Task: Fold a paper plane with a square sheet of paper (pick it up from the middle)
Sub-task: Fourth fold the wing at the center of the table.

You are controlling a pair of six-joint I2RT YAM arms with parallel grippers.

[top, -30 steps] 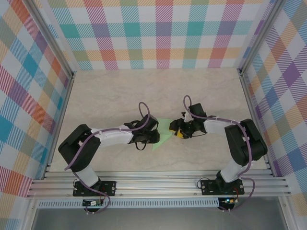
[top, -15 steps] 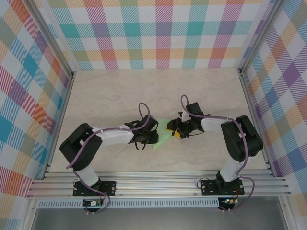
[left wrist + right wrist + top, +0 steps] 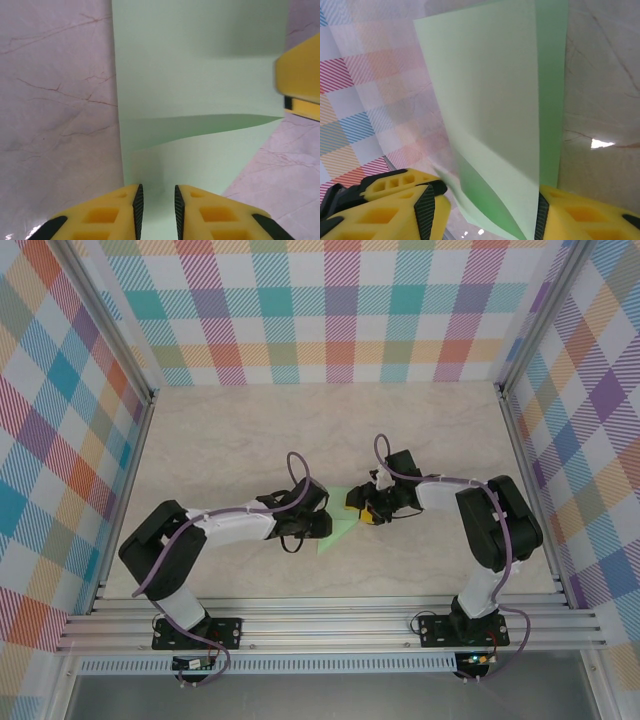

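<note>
The table [image 3: 420,430] is pale stone with thin brown lines, and bright checked walls [image 3: 340,310] stand around it. The square sheet of paper [image 3: 340,530] lies near the middle of the table, a little toward 6 o'clock, between the two black arms.

In the last second the right gripper [image 3: 360,508] has slid in from 3 o'clock toward the middle, so it now sits closer to the left gripper [image 3: 318,524]. I think it is pushing a flap of paper over to make a fold.

From the right wrist, that gripper's yellow fingers [image 3: 395,205] are spread wide. The paper stands up between them like a little tent, not squashed flat.

From the left wrist, the left gripper's fingers [image 3: 115,210] are nearly together, with just a thin slot between them. The paper's near edge runs right up to the slot at 6 o'clock. I cannot tell if they are pinching it or letting go.

The paper is thin, plain and light green. One flap is lifted and curves softly, and it throws a shadow on the flat part under it. From above, a small green corner pokes out toward 6 o'clock. It does not look like a plane yet, so I think there are more folds to do.
</note>
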